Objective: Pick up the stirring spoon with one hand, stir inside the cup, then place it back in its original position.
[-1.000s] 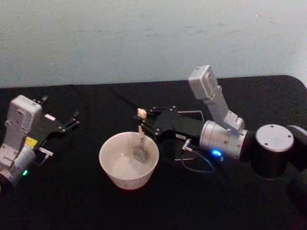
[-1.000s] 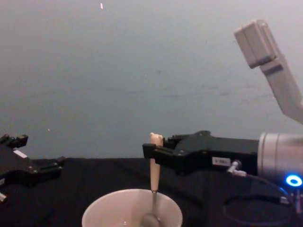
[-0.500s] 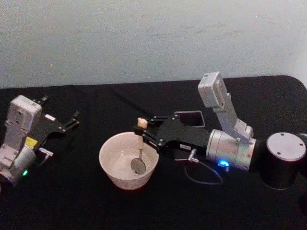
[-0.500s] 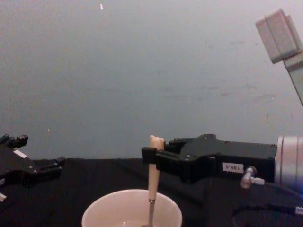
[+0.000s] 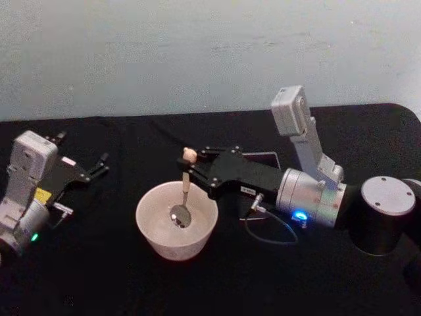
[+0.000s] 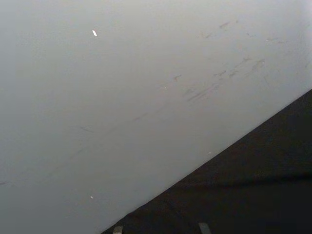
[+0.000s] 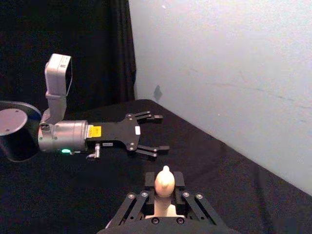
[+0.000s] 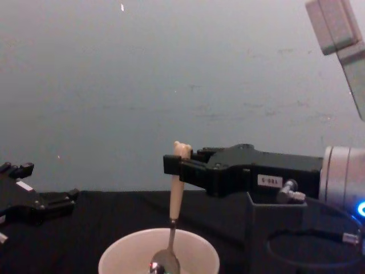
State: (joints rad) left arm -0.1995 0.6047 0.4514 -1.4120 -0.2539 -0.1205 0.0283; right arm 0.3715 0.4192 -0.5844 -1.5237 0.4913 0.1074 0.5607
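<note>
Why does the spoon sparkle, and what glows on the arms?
Head view: the stirring spoon, held in the cup by the right gripper, catches a bright glint on its bowl; a blue light glows on the right arm, a green light on the left arm. Chest view: the same glint.

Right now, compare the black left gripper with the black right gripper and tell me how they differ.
The left gripper is open and empty; the right gripper is shut on the beige-handled, bear-topped stirring spoon. The left gripper is parked at the left side of the black table, away from the wide cream-white cup; the right gripper hangs above the cup's rim, with the spoon bowl down inside. Both are black and two-fingered.
</note>
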